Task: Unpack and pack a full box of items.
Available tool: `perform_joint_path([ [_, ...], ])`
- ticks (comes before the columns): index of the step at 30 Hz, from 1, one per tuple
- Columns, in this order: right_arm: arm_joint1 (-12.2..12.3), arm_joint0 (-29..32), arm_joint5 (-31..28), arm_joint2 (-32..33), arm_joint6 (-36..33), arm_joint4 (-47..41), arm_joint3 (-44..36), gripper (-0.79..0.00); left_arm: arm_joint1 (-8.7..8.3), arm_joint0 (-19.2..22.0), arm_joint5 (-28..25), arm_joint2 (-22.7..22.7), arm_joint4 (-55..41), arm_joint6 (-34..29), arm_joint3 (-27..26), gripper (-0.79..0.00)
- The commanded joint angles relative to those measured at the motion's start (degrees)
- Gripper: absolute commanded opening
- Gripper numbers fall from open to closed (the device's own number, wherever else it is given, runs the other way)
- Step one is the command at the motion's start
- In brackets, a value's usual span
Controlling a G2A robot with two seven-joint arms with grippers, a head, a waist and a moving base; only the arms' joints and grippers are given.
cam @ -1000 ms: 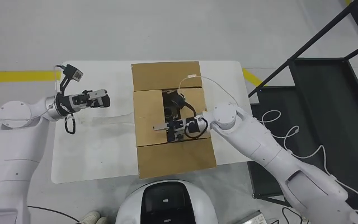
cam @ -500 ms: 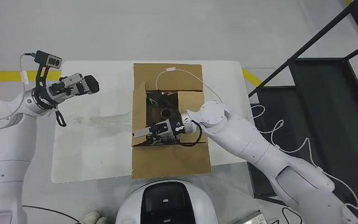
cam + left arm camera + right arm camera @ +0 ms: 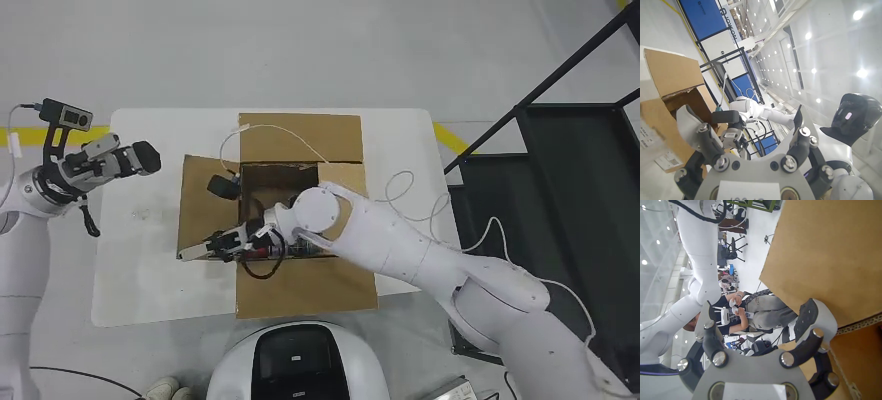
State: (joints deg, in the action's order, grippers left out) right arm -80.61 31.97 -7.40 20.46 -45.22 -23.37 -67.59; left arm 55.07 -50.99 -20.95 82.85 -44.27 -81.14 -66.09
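Note:
A brown cardboard box (image 3: pixel 305 285) stands mid-table with its flaps spread. Its left flap (image 3: pixel 208 200) lies folded out over the table. My right gripper (image 3: pixel 214 244) is at that flap's near edge, open. In the right wrist view one fingertip pad (image 3: pixel 806 317) rests against the cardboard flap (image 3: pixel 829 256), and nothing is held in the right gripper (image 3: pixel 755 317). The box's inside (image 3: pixel 275 190) is dark and its contents are unclear. My left gripper (image 3: pixel 143 158) hangs over the table's left part, well apart from the box. In the left wrist view the left gripper (image 3: pixel 743 117) is open and empty, facing the box (image 3: pixel 674 79).
The white table (image 3: pixel 150 280) has bare room left of the box. A black metal rack (image 3: pixel 570 150) stands close on the right. A thin white cable (image 3: pixel 290 140) loops over the box's back flap.
My right gripper swept left across the box and pushed the left flap from closed to folded out. My left arm drew back to the left, away from the box.

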Motion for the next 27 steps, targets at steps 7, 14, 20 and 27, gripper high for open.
perform_joint_path([
  [7, 0.2, 0.9, -0.4, 4.0, -2.4, -0.8, 3.5, 0.0, 0.61, 2.8, -0.4, -2.8, 0.2, -1.8, 6.1, 0.0],
  [14, 4.4, 6.3, -0.7, 11.3, -5.9, 1.2, -3.2, 0.0, 1.04, 2.2, -0.8, -5.4, 2.2, -1.4, 4.9, 0.0],
  [20, 8.6, 12.8, 3.1, 18.8, -7.8, 6.2, -13.4, 0.0, 0.96, 0.2, -2.3, -5.2, 1.6, 0.1, -1.3, 0.0],
  [27, 13.4, 23.6, 5.1, 31.6, -8.7, 8.8, -22.0, 0.0, 0.66, -1.4, -1.4, -5.8, 3.9, -0.8, -7.8, 0.0],
])
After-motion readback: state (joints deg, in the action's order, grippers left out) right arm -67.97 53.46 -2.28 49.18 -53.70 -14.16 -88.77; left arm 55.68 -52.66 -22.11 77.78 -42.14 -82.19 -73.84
